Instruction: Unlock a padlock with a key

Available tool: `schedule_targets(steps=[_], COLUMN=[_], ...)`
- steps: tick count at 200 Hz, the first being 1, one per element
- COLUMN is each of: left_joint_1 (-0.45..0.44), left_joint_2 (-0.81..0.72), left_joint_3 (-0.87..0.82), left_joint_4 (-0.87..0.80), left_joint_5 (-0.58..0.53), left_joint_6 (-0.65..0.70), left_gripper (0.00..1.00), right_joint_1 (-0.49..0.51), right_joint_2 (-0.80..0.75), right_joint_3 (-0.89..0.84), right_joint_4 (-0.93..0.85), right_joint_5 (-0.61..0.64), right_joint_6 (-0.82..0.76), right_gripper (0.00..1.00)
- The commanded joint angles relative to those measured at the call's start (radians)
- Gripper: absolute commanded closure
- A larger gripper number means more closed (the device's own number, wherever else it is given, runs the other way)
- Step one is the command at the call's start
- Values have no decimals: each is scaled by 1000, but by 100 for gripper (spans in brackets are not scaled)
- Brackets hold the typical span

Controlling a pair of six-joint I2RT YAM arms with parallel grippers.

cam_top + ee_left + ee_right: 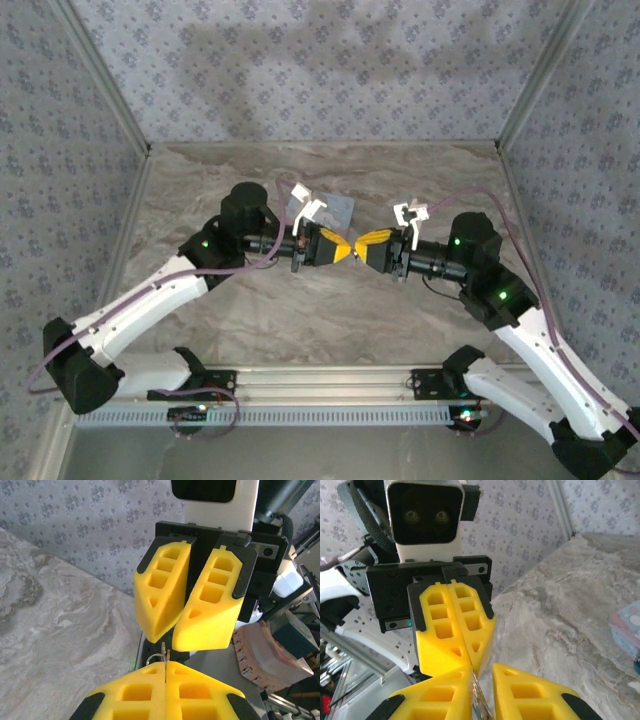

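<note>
My two grippers meet tip to tip above the middle of the table. The left gripper (pixel 343 248) (pixel 165 664) is shut on a small metal key (pixel 166 655) whose wire ring pokes out at the tips. A thin silvery strip (pixel 479 695) runs from those tips into the right gripper (pixel 366 242) (pixel 482 672), lying against its left finger. The right gripper's fingers (pixel 205 615) stand apart, with the table showing through the gap. A small dark-blue bit (pixel 637 667), possibly the padlock, lies at the frame edge beside the light-blue tin (pixel 625 627).
The light-blue tin (pixel 338 210) lies on the marble tabletop (pixel 300 310) just behind the left gripper. Patterned walls close the back and both sides. A metal rail (pixel 320 378) runs along the near edge between the arm bases.
</note>
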Motion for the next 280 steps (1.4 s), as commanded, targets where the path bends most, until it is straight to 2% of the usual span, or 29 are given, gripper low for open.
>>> schedule_targets(steps=[1, 63, 78, 96, 124, 177, 228, 271, 280], left_joint_1=[-6, -8, -8, -7, -6, -7, -6, -5, -4], left_joint_2=[7, 10, 7, 2, -2, -16, -24, -23, -22], left_joint_3=[38, 39, 36, 35, 30, 11, -2, -4, -4], left_joint_4=[-39, -33, -21, -14, -7, 35, 44, 41, 45], left_joint_5=[33, 36, 40, 45, 49, 58, 57, 44, 43], left_joint_6=[35, 33, 29, 26, 20, 3, 1, 7, 6], left_gripper=[100, 100, 100, 100, 100, 100, 100, 100, 100], right_joint_1=[-7, -7, -8, -11, -14, -23, -71, -92, -91], right_joint_2=[7, 26, 28, 26, 29, 26, -5, -46, -47], right_joint_3=[39, 38, 39, 37, 36, 23, -13, -47, -53], right_joint_4=[-50, -53, -66, -69, -60, -50, -22, 31, 40], right_joint_5=[-86, -115, -110, -99, -108, -100, -91, -119, -124], right_joint_6=[-32, -34, -40, -43, -40, -31, 9, 53, 57], right_gripper=[82, 85, 82, 75, 78, 74, 77, 75, 72])
